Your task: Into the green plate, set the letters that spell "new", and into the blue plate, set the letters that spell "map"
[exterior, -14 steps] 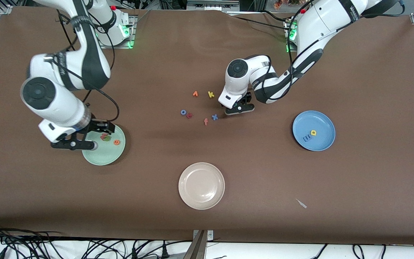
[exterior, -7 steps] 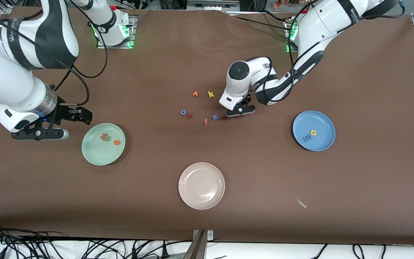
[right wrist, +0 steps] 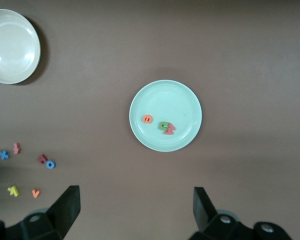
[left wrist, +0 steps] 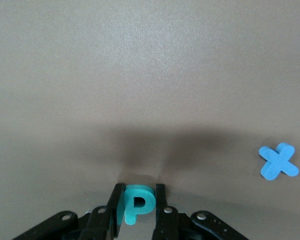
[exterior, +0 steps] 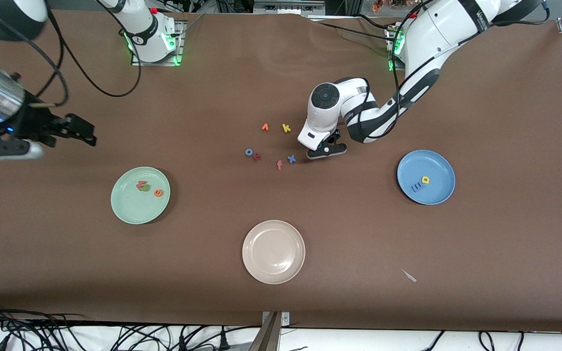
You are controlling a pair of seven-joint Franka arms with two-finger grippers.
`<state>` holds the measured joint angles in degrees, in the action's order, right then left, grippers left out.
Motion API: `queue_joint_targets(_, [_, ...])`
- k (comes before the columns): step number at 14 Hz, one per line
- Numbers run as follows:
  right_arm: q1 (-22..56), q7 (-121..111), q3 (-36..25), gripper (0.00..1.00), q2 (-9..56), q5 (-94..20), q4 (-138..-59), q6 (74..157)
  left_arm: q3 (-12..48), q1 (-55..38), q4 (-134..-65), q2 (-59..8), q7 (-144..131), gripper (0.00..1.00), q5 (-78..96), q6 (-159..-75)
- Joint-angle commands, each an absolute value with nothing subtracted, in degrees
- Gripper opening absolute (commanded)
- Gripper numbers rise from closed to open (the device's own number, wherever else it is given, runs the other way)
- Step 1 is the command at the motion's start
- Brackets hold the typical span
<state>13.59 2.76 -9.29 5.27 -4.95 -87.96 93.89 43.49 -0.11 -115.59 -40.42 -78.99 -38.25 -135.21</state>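
The left gripper (left wrist: 136,212) is low at the desk (exterior: 481,243), its fingers (left wrist: 115,210) closed on the teal "p" (left wrist: 135,205), just beside the blue "x" (exterior: 291,158). This grip seems meant to carry the last letter of "map" to the blue plate (exterior: 439,195), where the blue "m" (exterior: 416,187) and yellow "a" (exterior: 425,180) already lie. The green plate (exterior: 130,209) holds the orange "e" (exterior: 158,193) and, touching each other, probably the "n" (right wrist: 163,125) and "w" (right wrist: 169,131). The right gripper (right wrist: 135,210) is still moving up and away from the green plate at its own end, fingers wide open and empty.
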Motion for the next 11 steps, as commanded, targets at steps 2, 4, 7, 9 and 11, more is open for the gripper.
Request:
queue_joint_targets(2, [4.9, 1.5, 0.4, 1.0, -1.9, -3.2, -94.7, 93.7, 42.7, 0.4, -115.2, -41.1, -79.3, 0.12, -40.5, -134.8])
queue_joint_targets(4, [5.7, 1.6, 0.6, 1.0, -1.2, -0.5, -92.7, 91.4, 43.2, 2.1, -115.1, -40.6, -78.1, 0.09, -39.8, -134.3])
queue_joint_targets(7, [6.8, 2.0, 0.5, 1.0, -0.2, -0.1, -92.7, 91.5, 46.4, 6.0, -115.0, -38.9, -72.1, 0.08, -39.0, -128.8])
queue_joint_targets(9, [6.7, 1.9, 0.3, 1.0, 0.1, -0.2, -92.6, 92.0, 52.7, 13.8, -114.3, -38.9, -65.8, 0.08, -37.7, -124.5])
queue_joint_targets(11, [6.5, 0.8, 0.1, 1.0, 0.1, -0.4, -91.4, 92.0, 59.6, 22.8, -114.2, -38.9, -60.0, 0.08, -37.6, -118.8])
